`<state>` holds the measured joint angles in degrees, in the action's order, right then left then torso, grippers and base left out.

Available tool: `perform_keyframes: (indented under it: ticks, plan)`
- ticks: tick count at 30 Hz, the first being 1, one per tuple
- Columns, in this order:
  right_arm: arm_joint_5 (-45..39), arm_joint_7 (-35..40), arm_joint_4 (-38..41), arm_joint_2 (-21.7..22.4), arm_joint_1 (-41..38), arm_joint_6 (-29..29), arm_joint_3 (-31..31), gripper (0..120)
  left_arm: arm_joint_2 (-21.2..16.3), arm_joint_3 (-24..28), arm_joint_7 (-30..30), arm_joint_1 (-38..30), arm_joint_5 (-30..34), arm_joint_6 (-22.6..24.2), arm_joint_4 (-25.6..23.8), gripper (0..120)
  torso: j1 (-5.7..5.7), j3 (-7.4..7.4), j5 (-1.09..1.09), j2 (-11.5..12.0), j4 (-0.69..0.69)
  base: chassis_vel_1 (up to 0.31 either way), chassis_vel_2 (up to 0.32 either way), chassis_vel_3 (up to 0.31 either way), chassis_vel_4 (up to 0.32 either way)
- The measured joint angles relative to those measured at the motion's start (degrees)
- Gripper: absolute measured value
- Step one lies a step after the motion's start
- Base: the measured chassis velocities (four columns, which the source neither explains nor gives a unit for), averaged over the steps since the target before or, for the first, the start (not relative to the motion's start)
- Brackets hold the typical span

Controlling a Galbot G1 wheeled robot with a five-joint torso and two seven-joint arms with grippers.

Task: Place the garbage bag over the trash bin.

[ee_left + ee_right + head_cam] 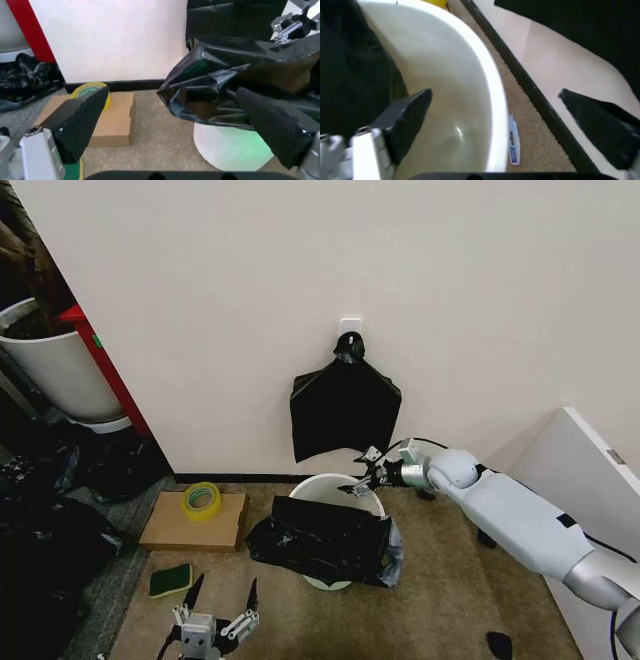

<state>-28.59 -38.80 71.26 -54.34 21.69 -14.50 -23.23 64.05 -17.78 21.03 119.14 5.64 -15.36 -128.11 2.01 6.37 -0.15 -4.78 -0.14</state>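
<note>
Nearest, left gripper (222, 604) high over carpet, fingers (75, 120) spread, empty. Beyond, glossy crinkly black plastic garbage bag (325, 542) draped across front of round white trash bin (322, 488). At far rim, right gripper (362, 473), fingers (407, 116) parted, straddling rim.

The head camera looks from high up, forward and down, at the floor and the wall. The left wrist camera sits behind the left tool (175, 127) and faces the wall; it is close to the garbage bag (235, 82) and the trash bin (230, 146), which the head view shares. The right wrist camera is very close above the bin rim, looking down into it and at the wall's foot.
</note>
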Motion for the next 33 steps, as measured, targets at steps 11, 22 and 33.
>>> perform_keyframes:
  ticks: [11,22,33]
  plan:
    - [0.04,-0.86,-1.26,-0.42,-2.87,-0.02,-3.53,48,-0.57,-0.60,-0.10,-0.05,0.22,0.16,-0.40,100,-0.01,0.00,0.00,0.00,0.00,0.000,0.000,0.000,0.000]
    - [0.92,-0.62,-2.68,-1.34,-2.88,-0.69,-4.05,13,-0.36,-0.82,-0.15,0.53,0.25,-0.27,-0.65,100,-0.01,0.00,0.00,0.00,0.00,0.000,0.000,0.000,0.000]
    - [-0.28,0.04,-2.18,-1.18,-2.15,-1.17,-3.87,4,-0.45,-0.79,-0.10,0.67,0.23,-0.83,-0.63,100,-0.01,-0.01,0.00,0.00,0.01,0.000,0.000,0.000,0.000]
